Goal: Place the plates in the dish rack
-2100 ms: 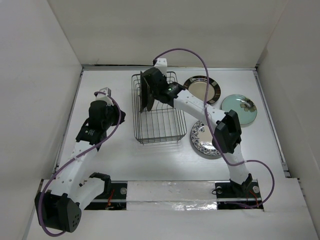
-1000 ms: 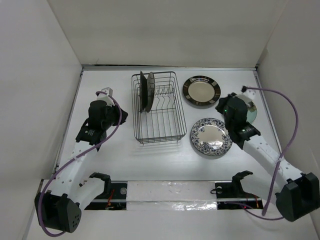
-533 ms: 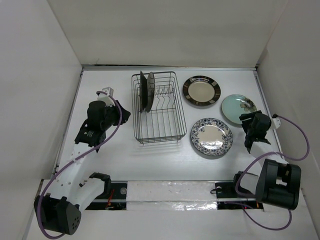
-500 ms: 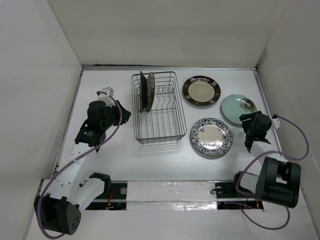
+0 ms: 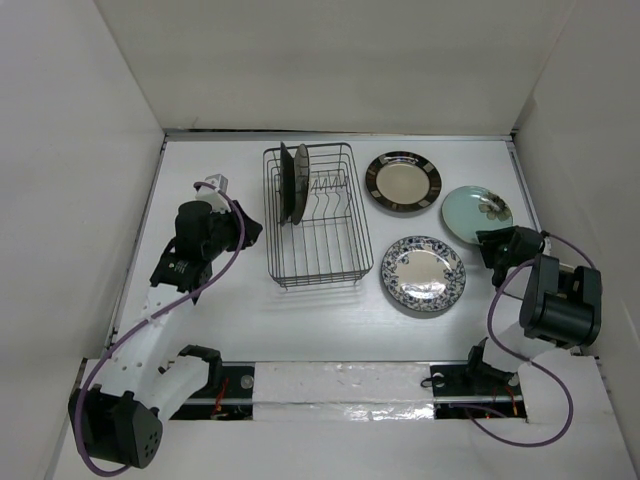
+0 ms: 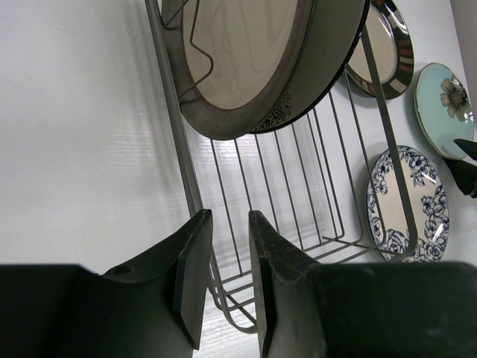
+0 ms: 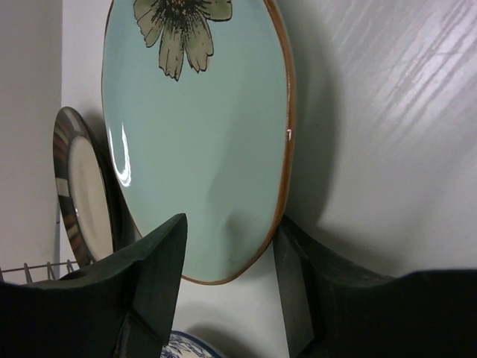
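On the white worktop [image 5: 330,320], the right gripper [image 7: 229,231] has swung from the dish rack [image 5: 318,283], two plates [image 5: 292,182] racked, to the teal flower plate [image 7: 194,134], jaws released astride its rim; left gripper [image 6: 227,246] empty, jaws slightly parted.

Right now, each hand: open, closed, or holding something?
Left hand: slightly open, empty, beside the dish rack.
Right hand: open, straddling the teal plate at its rim, not clamped.

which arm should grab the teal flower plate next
Right. The right gripper is already at the near rim of the teal plate, open and lined up on its edge. The left gripper hangs at the left side of the dish rack, far from that plate.
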Controlling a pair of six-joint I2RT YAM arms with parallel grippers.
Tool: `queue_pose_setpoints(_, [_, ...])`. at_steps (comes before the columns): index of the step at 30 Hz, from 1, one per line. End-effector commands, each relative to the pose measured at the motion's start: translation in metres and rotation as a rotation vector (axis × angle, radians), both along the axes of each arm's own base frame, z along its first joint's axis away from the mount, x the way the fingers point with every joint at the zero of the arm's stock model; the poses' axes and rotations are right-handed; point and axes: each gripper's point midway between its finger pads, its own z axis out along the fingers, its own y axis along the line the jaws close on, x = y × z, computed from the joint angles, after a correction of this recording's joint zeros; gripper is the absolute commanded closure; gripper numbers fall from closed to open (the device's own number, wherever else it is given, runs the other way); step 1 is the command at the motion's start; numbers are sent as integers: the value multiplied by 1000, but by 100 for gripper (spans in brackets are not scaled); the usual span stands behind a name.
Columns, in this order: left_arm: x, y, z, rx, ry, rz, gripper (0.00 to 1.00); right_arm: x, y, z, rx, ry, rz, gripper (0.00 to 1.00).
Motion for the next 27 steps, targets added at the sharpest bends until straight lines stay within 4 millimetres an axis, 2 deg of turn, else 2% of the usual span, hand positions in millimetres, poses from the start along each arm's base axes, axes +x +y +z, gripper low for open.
queue_pose_setpoints(1, [7, -1, 24, -1, -71, -4, 77, 20, 3, 14, 33, -84, 36, 48])
queue_pose_setpoints(5, [10, 2, 25, 10, -69, 16, 79, 29, 7, 14, 75, -109, 56, 61])
queue_pose_setpoints(6, [10, 3, 25, 14, -70, 21, 79, 29, 8, 11, 80, -110, 56, 74])
queue_pose_setpoints(9, [9, 6, 29, 18, -86, 35, 80, 30, 8, 14, 96, -134, 48, 92])
queue_pose_setpoints(12, [10, 3, 25, 14, -71, 21, 80, 25, 2, 19, 89, -149, -3, 99])
queue_pose_setpoints(16, [10, 4, 27, 15, -78, 25, 80, 16, -9, 48, 24, -192, -70, 100])
queue_pose_setpoints(17, [12, 4, 24, 17, -69, 27, 80, 12, -18, 68, -20, -208, -111, 100])
queue_pose_setpoints(19, [11, 2, 22, 12, -65, 14, 80, 7, -23, 92, -104, -225, -140, 100])
queue_pose_setpoints(20, [10, 1, 23, 10, -67, 11, 80, 2, -25, 122, -163, -262, -182, 100])
queue_pose_setpoints(23, [11, 4, 25, 14, -74, 24, 80, -12, -29, 163, -302, -281, -230, 100])
queue_pose_setpoints(24, [11, 4, 25, 14, -73, 26, 80, -14, -16, 203, -343, -363, -212, 100])
queue_pose_setpoints(26, [11, 2, 25, 10, -73, 18, 80, -16, -5, 231, -437, -386, -187, 100])
queue_pose_setpoints(27, [11, 2, 25, 9, -75, 16, 80, -10, 16, 241, -469, -394, -114, 100])
